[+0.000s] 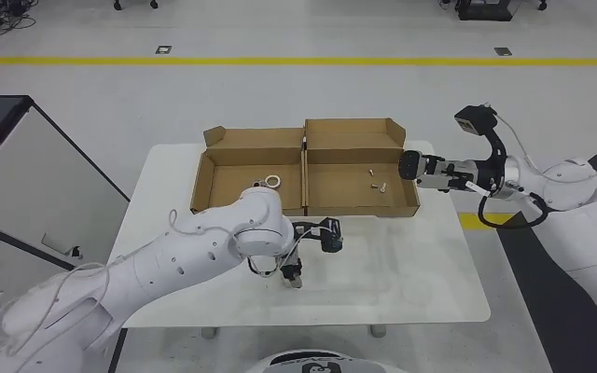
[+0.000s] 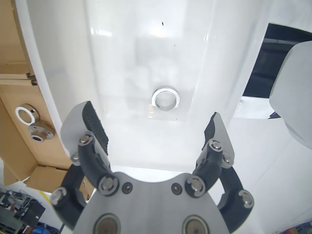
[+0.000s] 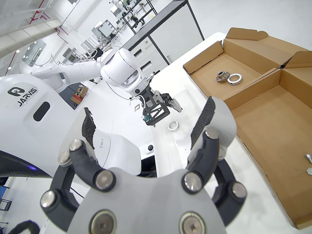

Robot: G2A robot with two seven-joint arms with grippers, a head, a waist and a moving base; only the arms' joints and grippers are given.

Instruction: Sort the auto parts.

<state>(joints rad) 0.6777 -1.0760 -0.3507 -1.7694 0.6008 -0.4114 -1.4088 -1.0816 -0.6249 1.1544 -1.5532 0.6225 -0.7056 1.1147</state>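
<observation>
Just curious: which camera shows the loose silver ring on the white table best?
The left wrist view: the ring lies large and unobstructed ahead of the open left gripper. The right wrist view shows it small, farther off, beside that gripper. In the top view I cannot make it out.

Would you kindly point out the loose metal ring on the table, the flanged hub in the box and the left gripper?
metal ring (image 2: pixel 166 108), left wrist view, on its outer wall.
flanged hub (image 2: pixel 45 130), left wrist view, on its flange.
left gripper (image 2: pixel 150 113), left wrist view, midway between its fingertips.
</observation>
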